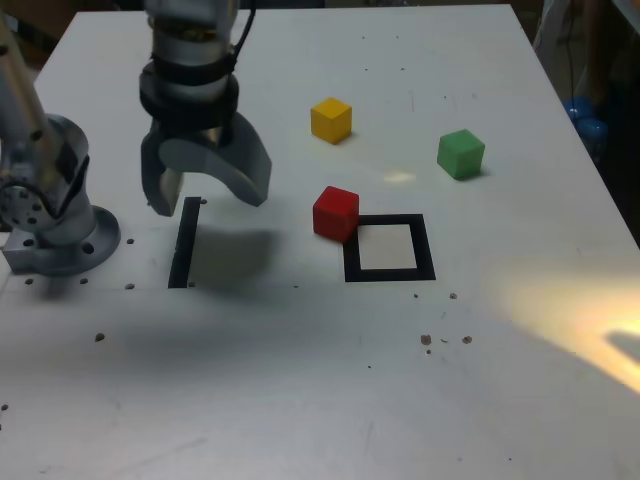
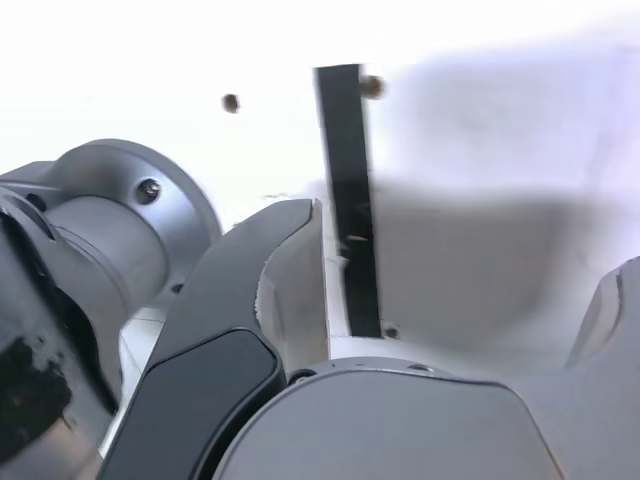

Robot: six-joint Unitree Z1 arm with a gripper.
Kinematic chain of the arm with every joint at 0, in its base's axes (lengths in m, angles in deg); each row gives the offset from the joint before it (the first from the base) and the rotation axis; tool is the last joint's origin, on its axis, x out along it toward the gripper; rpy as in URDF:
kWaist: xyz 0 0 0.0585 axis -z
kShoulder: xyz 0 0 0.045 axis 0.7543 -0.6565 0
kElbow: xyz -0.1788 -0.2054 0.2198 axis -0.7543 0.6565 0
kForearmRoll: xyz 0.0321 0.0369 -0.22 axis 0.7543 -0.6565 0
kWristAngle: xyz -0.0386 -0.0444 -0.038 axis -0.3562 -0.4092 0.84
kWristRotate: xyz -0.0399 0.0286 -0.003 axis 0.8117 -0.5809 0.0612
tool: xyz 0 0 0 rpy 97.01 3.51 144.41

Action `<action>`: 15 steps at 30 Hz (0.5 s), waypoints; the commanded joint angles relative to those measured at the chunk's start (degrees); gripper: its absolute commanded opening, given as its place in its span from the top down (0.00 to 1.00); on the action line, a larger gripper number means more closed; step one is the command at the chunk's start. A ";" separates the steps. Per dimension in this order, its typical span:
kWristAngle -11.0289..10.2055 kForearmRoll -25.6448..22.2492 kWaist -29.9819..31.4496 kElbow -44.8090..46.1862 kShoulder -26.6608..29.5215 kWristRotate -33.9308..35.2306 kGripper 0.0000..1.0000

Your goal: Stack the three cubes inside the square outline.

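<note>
In the exterior view a red cube [image 1: 335, 213] sits on the white table, touching the upper left corner of the black square outline [image 1: 388, 248], whose white centre holds nothing. A yellow cube [image 1: 331, 120] lies farther back, and a green cube [image 1: 461, 154] lies toward that view's right. My gripper [image 1: 205, 190] hangs open and empty over a straight black strip [image 1: 184, 242], well to the exterior view's left of all three cubes. The wrist view shows the gripper [image 2: 465, 270] with its jaws spread wide over the strip [image 2: 350, 200]; no cube appears there.
The arm's grey base [image 1: 55, 225] stands at the exterior view's left edge. Small screw holes dot the table [image 1: 300, 380]. A bright glare patch lies at the front right. Blue objects [image 1: 585, 115] sit beyond the table's right edge.
</note>
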 commanded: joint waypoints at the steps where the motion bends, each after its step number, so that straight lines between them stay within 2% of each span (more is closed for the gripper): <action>1: -0.24 -1.10 0.56 -1.90 -1.16 -0.17 0.04; 7: -1.39 -4.60 2.34 -8.73 -5.08 -1.25 0.04; 15: -2.88 -6.24 2.55 -14.98 -9.73 -6.16 0.05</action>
